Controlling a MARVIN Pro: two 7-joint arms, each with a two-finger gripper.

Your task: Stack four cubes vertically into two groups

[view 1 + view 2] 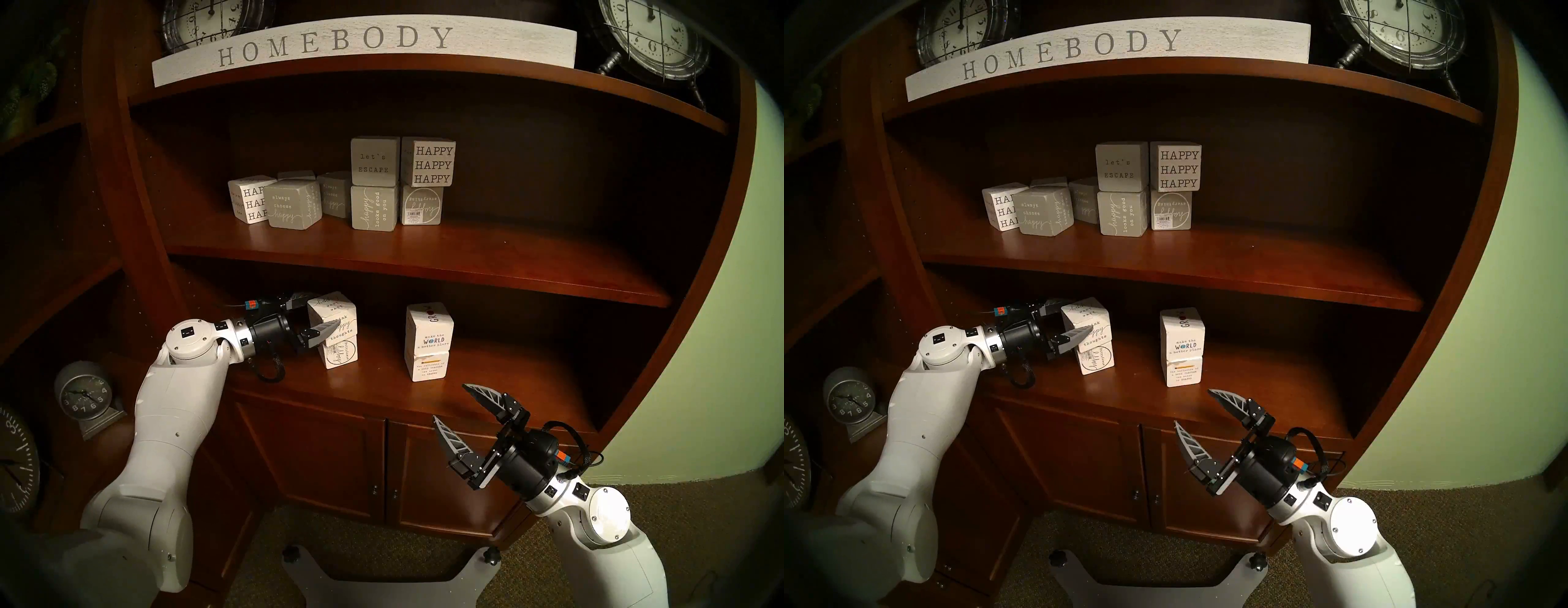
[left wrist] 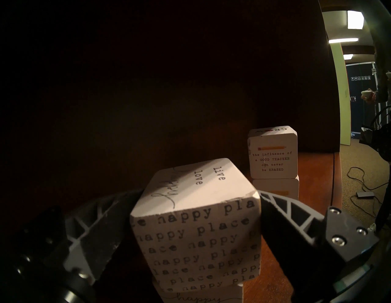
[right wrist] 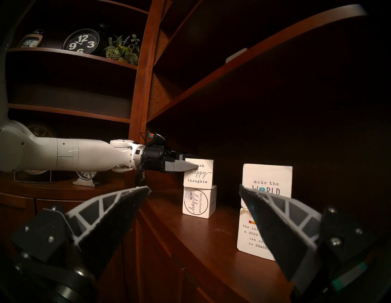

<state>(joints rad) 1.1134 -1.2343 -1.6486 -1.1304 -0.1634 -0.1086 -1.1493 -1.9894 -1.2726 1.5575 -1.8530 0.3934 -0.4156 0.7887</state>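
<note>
Nearest, my right gripper [image 1: 449,402] hangs off the front edge of the brown wooden lower shelf [image 1: 382,395], tipped slightly up, jaws apart and empty. On the shelf at right, the two white wooden GROW cubes [image 1: 428,339] are stacked. At left, my left gripper [image 1: 324,312] reaches in level, jaws apart, flanking the top white wooden happy-script cube [image 1: 337,316], which sits twisted on the lower white happy-script cube [image 1: 341,352]. Risk: on backing out, a finger catches a corner and topples the stack.

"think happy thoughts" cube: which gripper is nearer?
Left. The left gripper has a finger on each side of the "think happy thoughts" cube, which sits atop the lower happy cube. The right gripper hangs open, off the shelf's front edge.
</note>
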